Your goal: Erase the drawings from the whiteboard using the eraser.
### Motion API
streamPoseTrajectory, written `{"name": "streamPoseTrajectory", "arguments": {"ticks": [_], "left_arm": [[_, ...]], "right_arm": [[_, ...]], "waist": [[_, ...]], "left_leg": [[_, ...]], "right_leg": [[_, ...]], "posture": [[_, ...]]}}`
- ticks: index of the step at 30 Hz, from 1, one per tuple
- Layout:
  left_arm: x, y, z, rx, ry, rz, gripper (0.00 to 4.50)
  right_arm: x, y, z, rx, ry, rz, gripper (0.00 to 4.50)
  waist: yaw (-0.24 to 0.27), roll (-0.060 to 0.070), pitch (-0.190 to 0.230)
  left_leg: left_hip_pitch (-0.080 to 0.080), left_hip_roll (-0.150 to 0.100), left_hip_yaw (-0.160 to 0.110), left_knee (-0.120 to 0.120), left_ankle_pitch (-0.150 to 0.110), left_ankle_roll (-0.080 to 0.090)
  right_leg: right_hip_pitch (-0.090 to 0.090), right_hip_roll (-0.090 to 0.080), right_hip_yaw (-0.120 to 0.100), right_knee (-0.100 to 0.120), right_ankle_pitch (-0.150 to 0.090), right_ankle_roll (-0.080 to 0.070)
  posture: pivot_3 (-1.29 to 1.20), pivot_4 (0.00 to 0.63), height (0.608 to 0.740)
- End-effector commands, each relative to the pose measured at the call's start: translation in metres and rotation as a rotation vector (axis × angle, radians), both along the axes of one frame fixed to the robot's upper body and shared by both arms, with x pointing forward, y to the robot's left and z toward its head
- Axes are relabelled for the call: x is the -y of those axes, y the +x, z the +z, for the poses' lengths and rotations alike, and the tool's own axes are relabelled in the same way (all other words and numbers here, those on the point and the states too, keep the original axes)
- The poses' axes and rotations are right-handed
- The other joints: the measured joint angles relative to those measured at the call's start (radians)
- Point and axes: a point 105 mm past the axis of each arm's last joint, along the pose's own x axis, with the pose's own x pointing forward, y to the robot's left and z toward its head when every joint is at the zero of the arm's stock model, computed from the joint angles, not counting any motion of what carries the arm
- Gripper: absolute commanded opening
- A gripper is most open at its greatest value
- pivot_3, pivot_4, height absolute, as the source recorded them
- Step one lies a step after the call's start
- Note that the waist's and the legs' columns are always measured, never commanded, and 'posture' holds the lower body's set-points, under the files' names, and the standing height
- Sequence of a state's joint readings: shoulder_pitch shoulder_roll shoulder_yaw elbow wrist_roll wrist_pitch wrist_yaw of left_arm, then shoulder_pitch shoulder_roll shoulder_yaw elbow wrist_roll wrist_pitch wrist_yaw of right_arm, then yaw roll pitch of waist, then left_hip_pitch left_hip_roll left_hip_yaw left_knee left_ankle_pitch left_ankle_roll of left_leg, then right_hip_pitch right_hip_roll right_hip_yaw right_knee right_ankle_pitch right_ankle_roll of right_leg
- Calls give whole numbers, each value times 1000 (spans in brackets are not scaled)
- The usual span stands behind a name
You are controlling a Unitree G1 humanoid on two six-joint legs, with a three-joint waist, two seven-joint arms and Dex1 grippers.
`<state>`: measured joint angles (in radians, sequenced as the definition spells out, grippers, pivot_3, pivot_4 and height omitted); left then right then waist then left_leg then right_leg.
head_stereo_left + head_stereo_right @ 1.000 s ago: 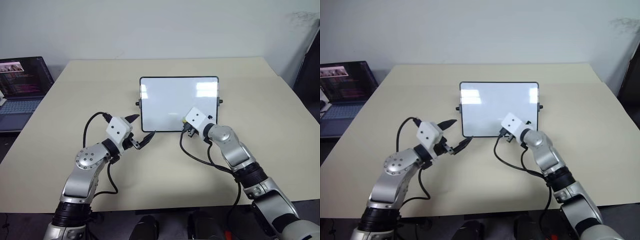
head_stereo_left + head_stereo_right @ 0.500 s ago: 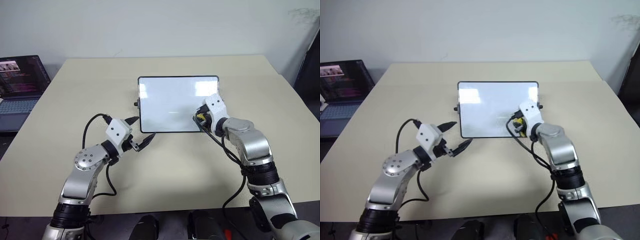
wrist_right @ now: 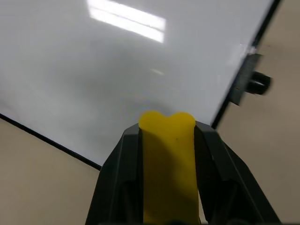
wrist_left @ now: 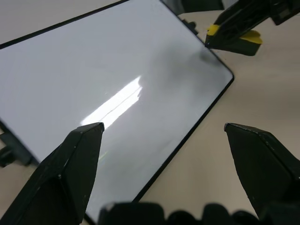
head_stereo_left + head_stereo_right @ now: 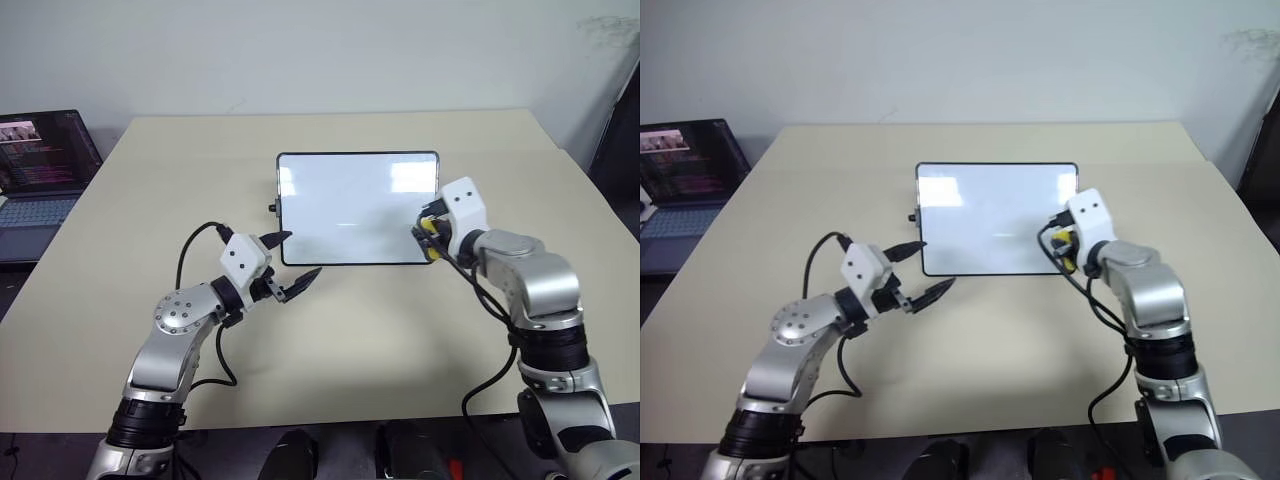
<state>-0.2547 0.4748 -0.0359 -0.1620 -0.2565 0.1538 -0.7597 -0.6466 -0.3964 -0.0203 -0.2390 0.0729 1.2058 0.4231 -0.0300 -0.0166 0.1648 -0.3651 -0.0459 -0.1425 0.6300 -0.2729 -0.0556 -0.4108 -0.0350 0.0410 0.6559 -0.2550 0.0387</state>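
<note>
The whiteboard stands upright in the middle of the table, glossy white with a thin black frame and small side knobs. The drawings are out of view: its face carries only glare and a faint grey smudge near the lower right corner. My right gripper is at that corner, shut on the yellow eraser, which sticks out past the fingertips over the board's edge. My left gripper is open just off the board's lower left corner, its fingers spread wide with nothing between them.
A beige table holds the board. An open laptop with a lit screen sits off the table's left side. A pale wall runs behind, and a dark object stands at the far right.
My right gripper carried the eraser to the right along the board's lower edge, from the middle to the lower right corner, rolling its wrist. My left gripper edged slightly to the right.
</note>
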Motion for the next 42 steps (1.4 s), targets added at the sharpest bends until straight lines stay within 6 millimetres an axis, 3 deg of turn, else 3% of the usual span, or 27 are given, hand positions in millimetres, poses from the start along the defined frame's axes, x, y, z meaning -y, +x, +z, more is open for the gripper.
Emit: {"name": "streamPoseTrajectory", "arguments": {"ticks": [1,11,21,25,42], "left_arm": [[13,-5,18,44,-33,-79,4500],[39,-26,9,-111,-90,-331,4500],[41,-35,4,-175,-56,-469,4500],[39,-37,-8,-166,33,-493,4500],[38,-35,-7,-133,35,-471,4500]], "right_arm": [[15,-5,20,46,2,-49,1126],[54,-21,2,-74,124,-291,1126],[71,-37,-22,-171,173,-404,1126],[79,-42,-32,-204,149,-428,1126],[57,-31,-38,-204,93,-265,1126]], "waist": [[0,0,0],[-2,0,0],[-3,0,0],[-3,0,0],[-3,0,0]], "left_leg": [[0,0,0,0,0,0],[0,1,3,0,0,0],[1,1,4,0,0,0],[1,1,4,0,0,0],[1,1,5,0,0,0]], "right_leg": [[0,0,0,0,0,0],[0,1,1,1,0,0],[0,1,2,1,0,0],[0,2,2,1,0,0],[0,6,3,1,0,0]], "posture": [[0,150,740],[0,150,740],[0,150,740],[0,150,740],[0,150,740]]}}
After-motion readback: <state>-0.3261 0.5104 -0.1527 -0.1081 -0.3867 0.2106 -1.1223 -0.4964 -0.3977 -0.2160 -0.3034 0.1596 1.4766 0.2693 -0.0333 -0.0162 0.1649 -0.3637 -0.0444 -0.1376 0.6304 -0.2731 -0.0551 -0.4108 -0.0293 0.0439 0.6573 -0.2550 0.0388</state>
